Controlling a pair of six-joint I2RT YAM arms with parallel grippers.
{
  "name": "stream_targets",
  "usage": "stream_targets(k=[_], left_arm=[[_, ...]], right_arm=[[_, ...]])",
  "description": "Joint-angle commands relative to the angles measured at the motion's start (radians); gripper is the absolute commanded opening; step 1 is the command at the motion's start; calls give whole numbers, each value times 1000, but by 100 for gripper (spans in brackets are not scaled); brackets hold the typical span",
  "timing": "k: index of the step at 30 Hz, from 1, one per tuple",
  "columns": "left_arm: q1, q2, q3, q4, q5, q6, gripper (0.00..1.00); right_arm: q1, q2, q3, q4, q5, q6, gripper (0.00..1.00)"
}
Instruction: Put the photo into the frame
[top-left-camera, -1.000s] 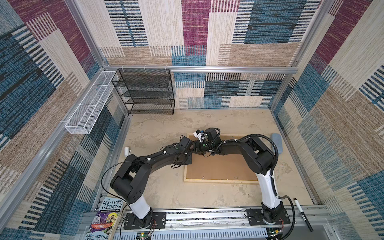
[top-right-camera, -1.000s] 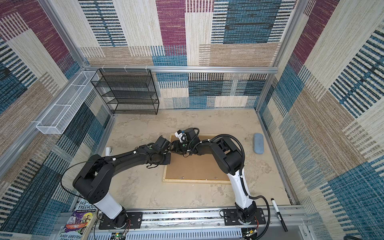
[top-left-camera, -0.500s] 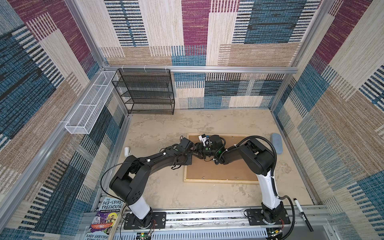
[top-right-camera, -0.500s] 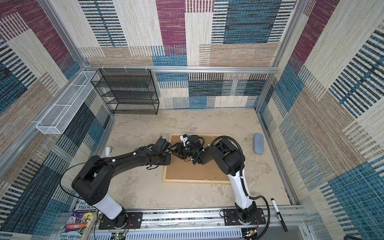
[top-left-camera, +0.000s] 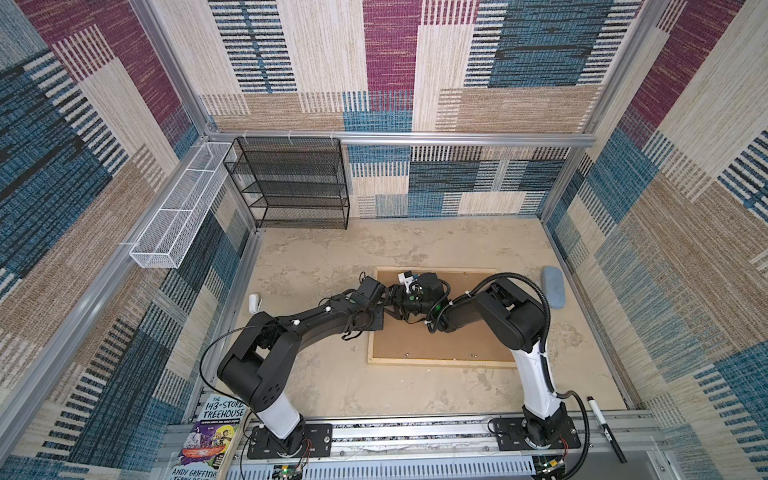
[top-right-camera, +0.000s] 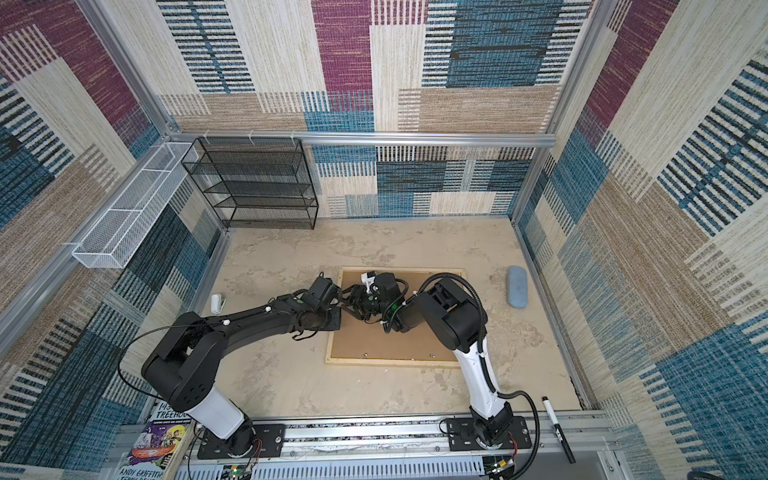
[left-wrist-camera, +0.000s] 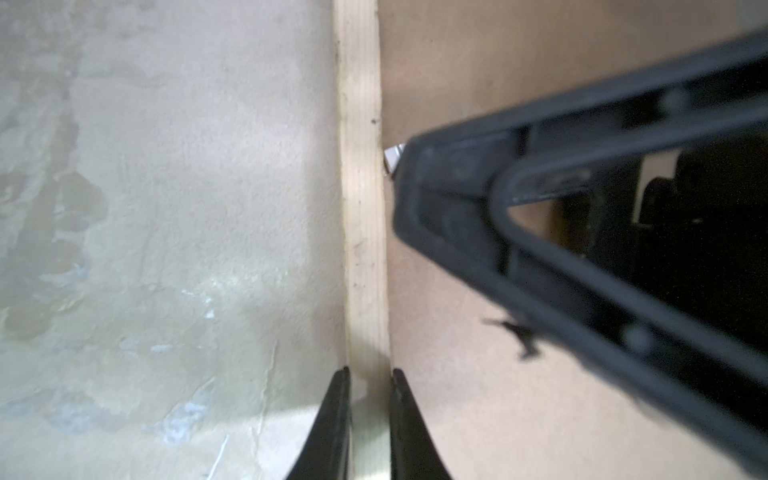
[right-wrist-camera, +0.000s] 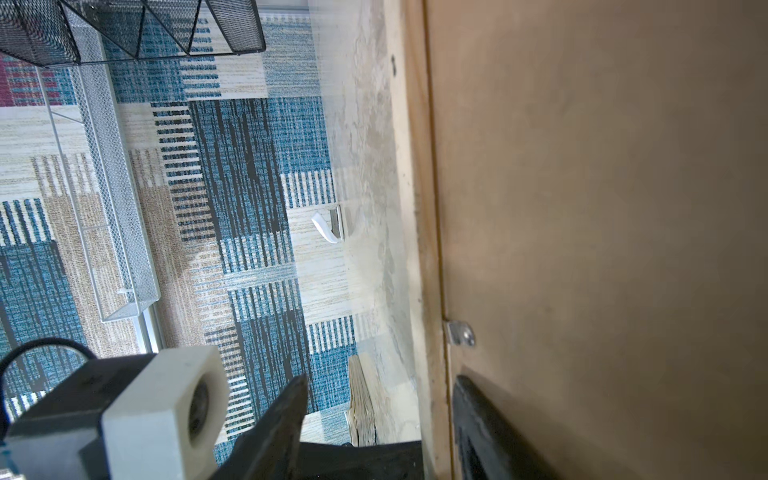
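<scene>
The frame lies face down on the table, a pale wood rectangle filled by a brown backing board. The photo is hidden. My left gripper is shut on the frame's left rail, one finger on each side of it. My right gripper is open and straddles the same rail close by. One of its fingers lies over the backing board and the other hangs outside the rail. A small metal tab sits at the rail's inner edge.
A black wire rack stands at the back left and a white mesh basket hangs on the left wall. A blue-grey oblong case lies right of the frame and a small white object left of it. A marker and a book lie at the front.
My right gripper has turned but stayed beside the left gripper. The left arm and the frame have stayed put.
</scene>
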Motion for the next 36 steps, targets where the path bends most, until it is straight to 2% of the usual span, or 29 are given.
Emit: stream_targets(k=[1,18,22,27,33,36], left_arm=[[-13,11,-7,25,176,15,3],[-36,5,-2,38,222,46,2],[-40,3,1,24,200,48,2],[-39,-8,-1,-15,114,20,1],[-33,-11,-1,-38,57,-19,1],[-24,-4,7,-47,38,-30,1]], right_arm=[[0,26,-17,-97,77,95,59],[39,85,15,-73,228,206,59],[43,93,20,-40,220,205,59],[43,25,0,-5,221,73,58],[30,-132,-3,-101,267,-158,59],[2,-216,26,-214,268,-320,59]])
